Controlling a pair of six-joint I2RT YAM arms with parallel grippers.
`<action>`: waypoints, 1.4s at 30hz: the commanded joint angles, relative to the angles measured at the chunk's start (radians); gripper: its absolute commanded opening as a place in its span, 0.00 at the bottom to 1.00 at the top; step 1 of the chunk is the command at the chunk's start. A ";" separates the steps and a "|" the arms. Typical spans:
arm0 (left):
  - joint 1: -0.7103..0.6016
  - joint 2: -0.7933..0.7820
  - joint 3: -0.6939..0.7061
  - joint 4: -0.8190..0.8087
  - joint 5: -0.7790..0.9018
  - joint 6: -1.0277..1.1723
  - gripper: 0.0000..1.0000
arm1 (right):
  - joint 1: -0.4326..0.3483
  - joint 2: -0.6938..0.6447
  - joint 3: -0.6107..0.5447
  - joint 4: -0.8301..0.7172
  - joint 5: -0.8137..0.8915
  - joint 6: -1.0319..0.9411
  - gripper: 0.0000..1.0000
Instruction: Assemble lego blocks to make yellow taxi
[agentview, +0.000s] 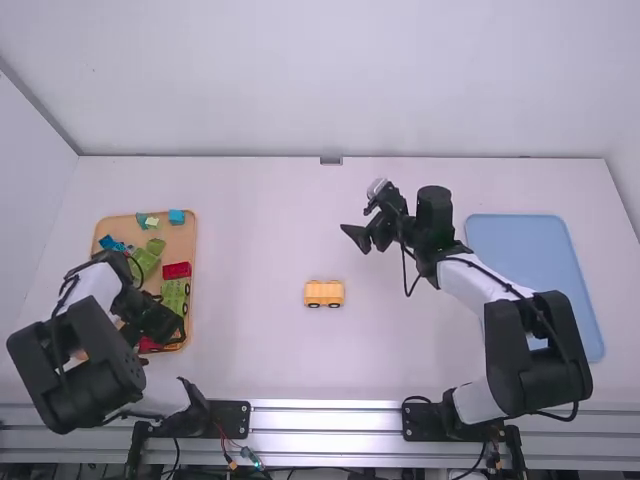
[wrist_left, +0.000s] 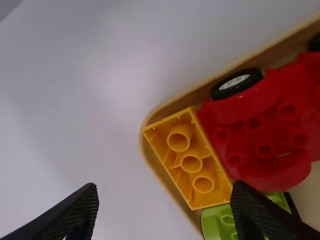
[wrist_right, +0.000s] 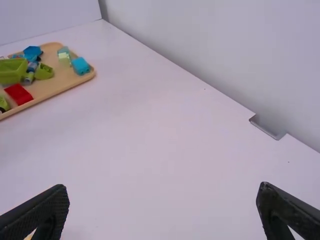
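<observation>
The left end effector (wrist_left: 165, 189) hangs over a corner of the wooden tray (wrist_left: 172, 97), its fingers (wrist_left: 75, 215) well apart with nothing between them. Below it lies the likely next piece, a yellow block (wrist_left: 192, 162), open side up with its row of round tubes showing. It is tucked inside that corner, with a red wheeled chassis (wrist_left: 265, 125) along one long side and a green block (wrist_left: 222, 220) by one end.

The relation that matters is the angle. The block's long axis runs along the tray wall on its free side, and its narrow width lies somewhat askew to the line on which the fingers would close. It also sits nearer one finger than the other, so a small wrist turn and a sideways shift seem called for before lowering. The gaps to the wall and the chassis look tight; how deep they go is hard to judge from above, and a fingertip could land on either.

The yellow wheeled car body (agentview: 324, 294) stands mid-bench (agentview: 250, 350), well away from the tray. The right end effector (wrist_right: 164, 186) is nearer to it, poised beyond it over the bench and slightly to its right, fingers parted and empty.
</observation>
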 joint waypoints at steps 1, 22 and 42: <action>0.005 -0.013 -0.018 0.003 0.011 -0.021 0.68 | 0.001 -0.009 -0.008 0.002 0.001 0.003 0.99; 0.008 -0.013 -0.115 0.171 -0.012 -0.023 0.56 | 0.001 -0.009 -0.008 -0.005 -0.003 0.004 0.99; 0.008 -0.013 -0.103 0.161 -0.069 -0.021 0.43 | 0.001 -0.009 -0.008 -0.002 0.000 0.003 0.99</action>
